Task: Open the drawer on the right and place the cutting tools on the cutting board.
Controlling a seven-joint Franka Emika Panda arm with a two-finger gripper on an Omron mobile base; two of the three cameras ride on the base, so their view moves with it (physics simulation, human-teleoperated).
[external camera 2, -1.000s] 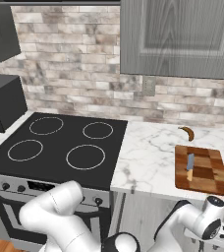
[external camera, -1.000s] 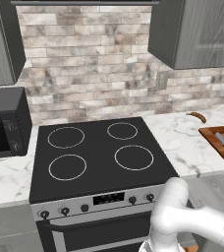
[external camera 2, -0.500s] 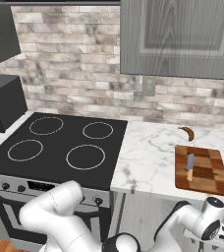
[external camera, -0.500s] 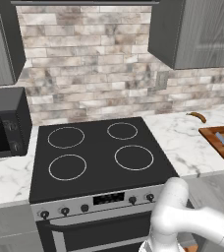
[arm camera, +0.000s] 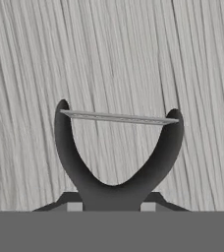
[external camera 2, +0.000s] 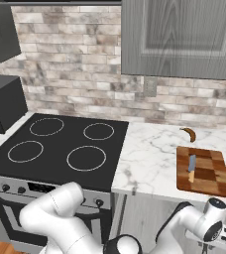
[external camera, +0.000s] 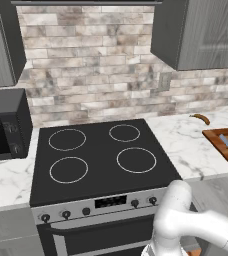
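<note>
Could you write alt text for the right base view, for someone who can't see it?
A knife lies on a wooden cutting board on a marble counter, right of a black stovetop. A curved brown thing rests behind the board; the white robot arm bends low in front.

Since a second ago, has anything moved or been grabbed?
Only the gripper moved slightly in the base views. The arm stays low at the right, one cutting tool still lies on the cutting board, and the curved brown thing sits behind it. In the hand view the gripper has a thin grey strip spanning its tips. There is no earlier hand picture to compare.
</note>
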